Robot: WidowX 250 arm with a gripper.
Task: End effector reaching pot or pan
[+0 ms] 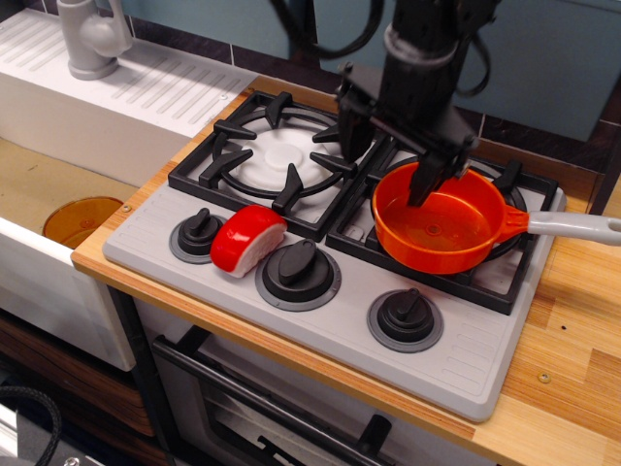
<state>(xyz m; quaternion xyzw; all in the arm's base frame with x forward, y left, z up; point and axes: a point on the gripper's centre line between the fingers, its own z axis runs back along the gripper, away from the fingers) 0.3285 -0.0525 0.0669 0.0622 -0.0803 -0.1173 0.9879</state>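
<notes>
While the orange saucepan (pixel 439 230) is seen resting on the right-hand burner grate (pixel 485 277) of the toy stove on the bench (pixel 572 369), its grey handle turned rightward, the end effector (pixel 385 160) is held spread apart astride its far rim, seemingly for gripping. No lettering can be read.

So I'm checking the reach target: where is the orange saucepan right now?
The orange saucepan sits on the right burner grate of the stove, grey handle pointing right, with the end effector at its back-left rim.
</notes>
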